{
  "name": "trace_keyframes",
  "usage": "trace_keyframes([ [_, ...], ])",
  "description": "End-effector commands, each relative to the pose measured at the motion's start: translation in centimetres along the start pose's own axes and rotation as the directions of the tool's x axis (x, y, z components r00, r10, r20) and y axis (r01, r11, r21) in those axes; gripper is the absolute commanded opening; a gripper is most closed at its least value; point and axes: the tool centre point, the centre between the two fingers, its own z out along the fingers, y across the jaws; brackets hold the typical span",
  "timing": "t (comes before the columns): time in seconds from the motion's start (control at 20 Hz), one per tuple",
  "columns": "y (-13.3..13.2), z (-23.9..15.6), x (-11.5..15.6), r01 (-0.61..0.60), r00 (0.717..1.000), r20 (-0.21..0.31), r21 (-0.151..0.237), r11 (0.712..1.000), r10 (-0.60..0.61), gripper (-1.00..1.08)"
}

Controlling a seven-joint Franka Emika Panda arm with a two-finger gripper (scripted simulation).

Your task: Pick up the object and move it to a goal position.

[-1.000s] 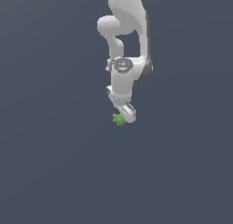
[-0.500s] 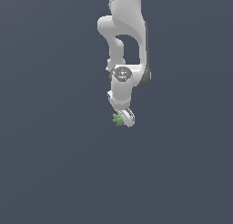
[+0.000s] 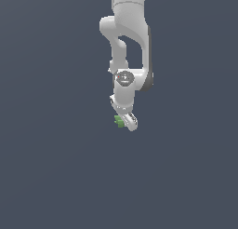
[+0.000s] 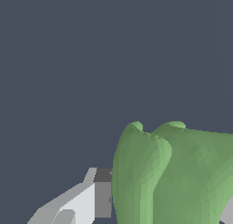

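**One green lump held at the tip of one white arm**

Closest to the wrist camera is the single small matte green lumpy object [image 4: 175, 175] with rounded lobes along its upper edge; it fills much of that view. Pressed against one side of it is a white and grey finger [image 4: 86, 201] with a darker grey pad touching the green surface. At the opposite edge of the picture a sliver of pale grey shows against the object's other side, too little of it in frame to say for certain that it is the second finger. As far as these views show, the jaws stand wide open, the object's width apart, with the object between them.

In the exterior view the same green object [image 3: 119, 121] peeks out on the exterior view's left of the white gripper [image 3: 126, 121], and is narrower than it. Only one object and one gripper are visible. Whether the object rests on a surface or hangs clear cannot be told, since nothing marks a floor.

Above the gripper rises the single white jointed robot arm [image 3: 126, 28], with a round wrist joint and a dark grey band on its side, reaching to the top edge of the exterior view.

Farthest back, both views show one uniform dark slate-grey background [image 3: 51, 167].
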Motion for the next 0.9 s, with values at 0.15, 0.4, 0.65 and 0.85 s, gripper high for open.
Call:
trace_keyframes([
  [0.15,0.1,0.1,0.0,0.000,1.000,0.001,-0.002,1.000,0.000,-1.00],
  [0.4,0.0,-0.2,-0.1,0.000,1.000,0.000,-0.001,1.000,0.000,-1.00],
  [0.65,-0.2,-1.6,-0.5,0.000,1.000,0.000,-0.001,1.000,0.000,-1.00],
  [0.85,-0.6,-3.8,-1.0,-0.001,1.000,0.001,-0.001,1.000,0.001,-1.00],
])
